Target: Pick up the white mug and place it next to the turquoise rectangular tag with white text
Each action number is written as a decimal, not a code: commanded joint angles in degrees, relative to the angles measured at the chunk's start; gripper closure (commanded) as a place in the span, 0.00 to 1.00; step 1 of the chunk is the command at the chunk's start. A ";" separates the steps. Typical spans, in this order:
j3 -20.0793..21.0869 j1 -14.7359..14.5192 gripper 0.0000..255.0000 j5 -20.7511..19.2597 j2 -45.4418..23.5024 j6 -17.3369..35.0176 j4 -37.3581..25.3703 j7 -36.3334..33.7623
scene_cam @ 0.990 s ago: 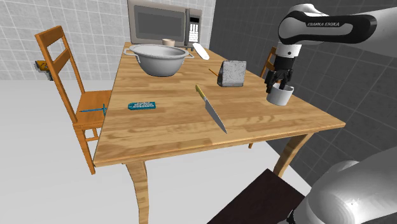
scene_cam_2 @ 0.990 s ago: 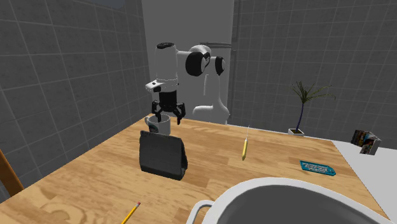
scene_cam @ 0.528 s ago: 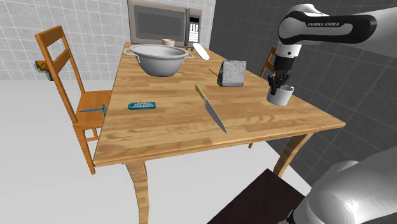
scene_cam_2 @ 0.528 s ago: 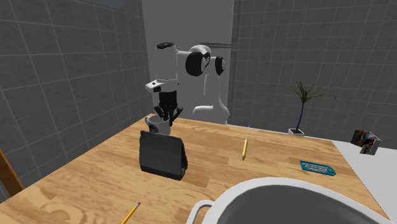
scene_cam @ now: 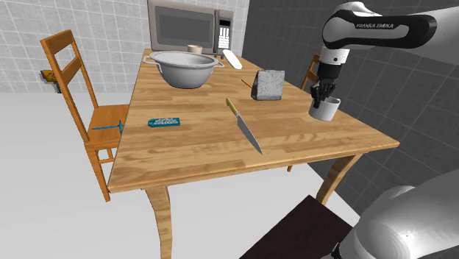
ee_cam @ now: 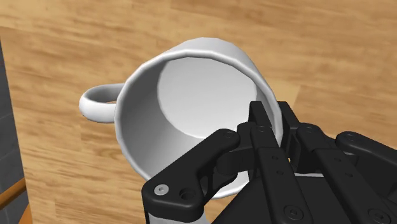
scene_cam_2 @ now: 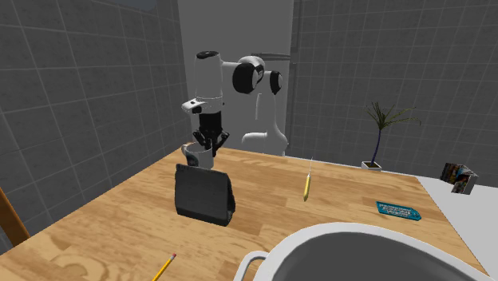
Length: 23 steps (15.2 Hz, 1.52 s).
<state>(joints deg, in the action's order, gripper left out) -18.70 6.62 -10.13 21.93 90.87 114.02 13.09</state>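
The white mug (scene_cam: 324,110) stands upright near the table's edge on the shoulder view's right, to the right of the grey block (scene_cam: 268,85). My gripper (scene_cam: 324,94) comes down on it from above and is shut on its rim. In the wrist view the gripper (ee_cam: 270,127) clasps the mug's (ee_cam: 191,89) wall, one finger inside and one outside, with the handle on the far side. The second exterior view shows the mug (scene_cam_2: 198,156) under the gripper (scene_cam_2: 209,146). The turquoise tag (scene_cam: 164,122) lies flat near the opposite table edge; it is also in the second exterior view (scene_cam_2: 398,210).
A long knife (scene_cam: 244,126) lies between mug and tag. A large grey bowl (scene_cam: 184,68) and a microwave (scene_cam: 187,26) stand at the table's far end. A wooden chair (scene_cam: 81,88) stands beside the tag's edge. A pencil (scene_cam_2: 164,266) lies near the bowl.
The fingers stood open around the mug's rim a second ago and have closed on it. Mug and arm have hardly shifted since.
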 commanded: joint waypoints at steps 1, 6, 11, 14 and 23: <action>0.11 -0.07 1.00 0.11 -0.23 -1.31 -1.52 0.08; 0.26 -0.24 1.00 0.45 -1.23 -5.10 -6.31 0.54; 0.32 -0.40 1.00 0.80 -2.58 -8.95 -11.48 1.07; 0.31 -0.49 1.00 1.04 -3.57 -11.29 -14.80 1.44; -0.03 -0.68 1.00 1.86 -7.42 -18.63 -25.93 2.84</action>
<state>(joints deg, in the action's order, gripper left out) -18.72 5.98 -8.39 15.03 73.22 89.56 15.81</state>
